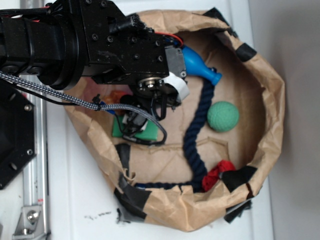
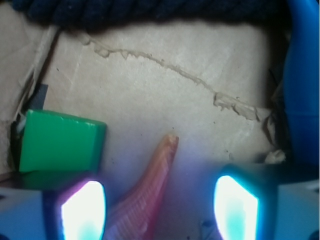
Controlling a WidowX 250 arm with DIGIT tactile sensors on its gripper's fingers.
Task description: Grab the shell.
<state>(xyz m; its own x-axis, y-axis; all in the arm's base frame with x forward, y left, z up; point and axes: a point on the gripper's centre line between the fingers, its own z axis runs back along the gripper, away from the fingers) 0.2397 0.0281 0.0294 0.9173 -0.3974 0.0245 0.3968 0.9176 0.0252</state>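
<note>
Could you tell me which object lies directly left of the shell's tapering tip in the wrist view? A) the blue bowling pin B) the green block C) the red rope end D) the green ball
B, because the green block sits just left of the shell, whose pointed tail runs up between the open gripper fingers, while the bowling pin is on the far right.

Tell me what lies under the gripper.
Under the open gripper, the wrist view shows the shell, its tapering tail pointing toward the rope, beside the green block. The shell's spiral end is cut off from view; in the exterior view the arm covers it.
</note>
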